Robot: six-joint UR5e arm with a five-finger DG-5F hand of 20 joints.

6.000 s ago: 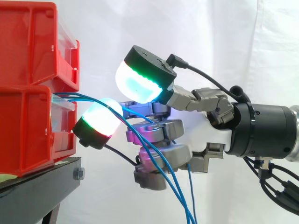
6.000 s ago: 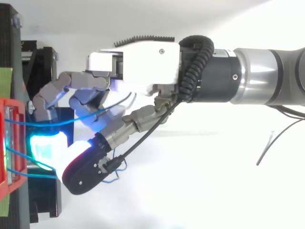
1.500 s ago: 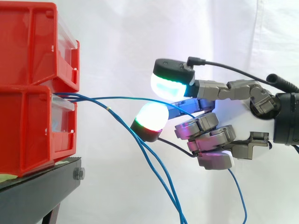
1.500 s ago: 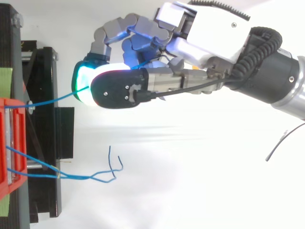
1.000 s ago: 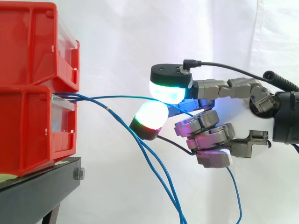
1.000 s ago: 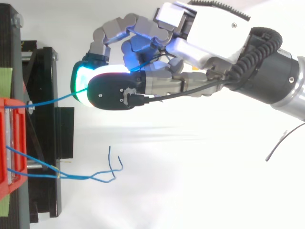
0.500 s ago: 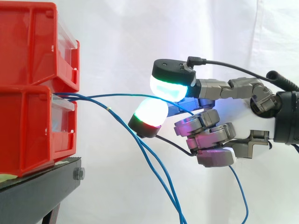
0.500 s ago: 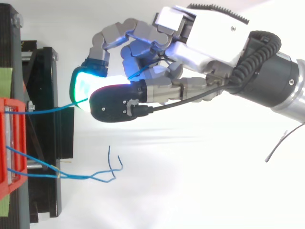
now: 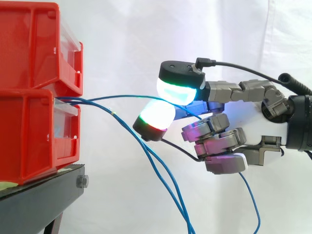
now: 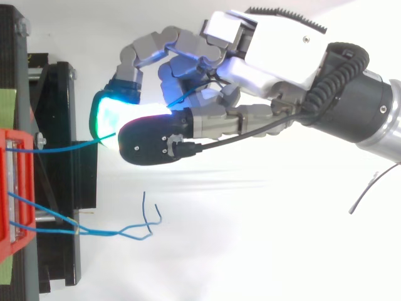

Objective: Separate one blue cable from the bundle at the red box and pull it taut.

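From the lower red box (image 9: 29,136) several thin blue cables come out. One blue cable (image 9: 117,97) arcs level across to my hand (image 9: 253,124), where it is pinched between two glowing fingertips (image 9: 178,90); its loose tail hangs below the hand. In the top view this cable (image 10: 62,146) runs from the box's (image 10: 15,188) front to the pads with a slight sag. The other two blue cables (image 9: 161,170) droop down apart from it, their ends (image 10: 141,226) lying free in the top view. The remaining fingers are curled.
A second red bin (image 9: 34,44) is stacked on the lower one. Both rest on a black stand (image 9: 39,200) at the left, before a white curtain. The arm comes in from the right.
Since six seconds ago my hand has drawn back from the box with one cable, leaving the other two behind. Over the last second it stayed almost still.
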